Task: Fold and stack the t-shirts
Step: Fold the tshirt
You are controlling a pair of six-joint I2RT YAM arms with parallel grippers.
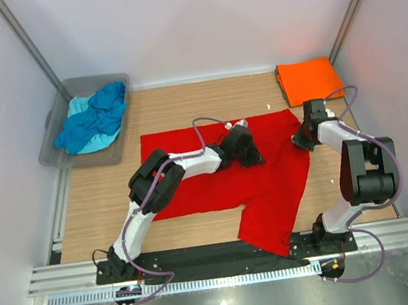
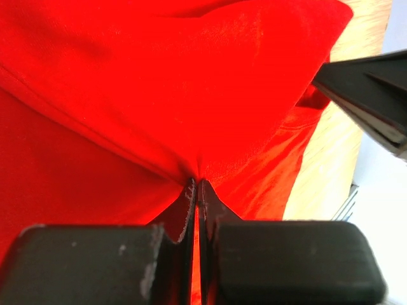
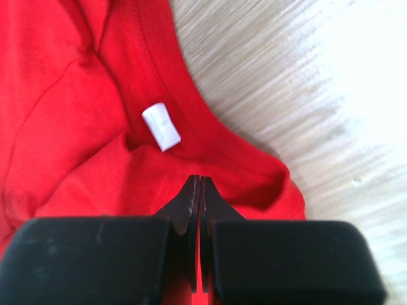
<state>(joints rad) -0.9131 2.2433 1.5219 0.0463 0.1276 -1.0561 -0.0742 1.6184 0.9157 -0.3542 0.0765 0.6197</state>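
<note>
A bright red t-shirt (image 1: 269, 196) lies spread over the middle of the wooden table, with one part hanging toward the near edge. My left gripper (image 1: 251, 157) rests on its middle. In the left wrist view the left gripper (image 2: 196, 184) is shut on a pinched ridge of the red cloth (image 2: 159, 82). My right gripper (image 1: 300, 142) sits at the shirt's right edge. In the right wrist view the right gripper (image 3: 198, 180) is shut on the red cloth (image 3: 76, 95) just below the collar and its white label (image 3: 161, 126). An orange t-shirt (image 1: 308, 80) lies folded at the back right.
A grey plastic tub (image 1: 98, 81) at the back left holds crumpled blue (image 1: 95, 117) and pale turquoise (image 1: 78, 106) t-shirts. Bare wood (image 1: 98, 202) shows left of the red shirt. White walls close in on three sides. The right arm's dark end (image 2: 372, 92) shows in the left wrist view.
</note>
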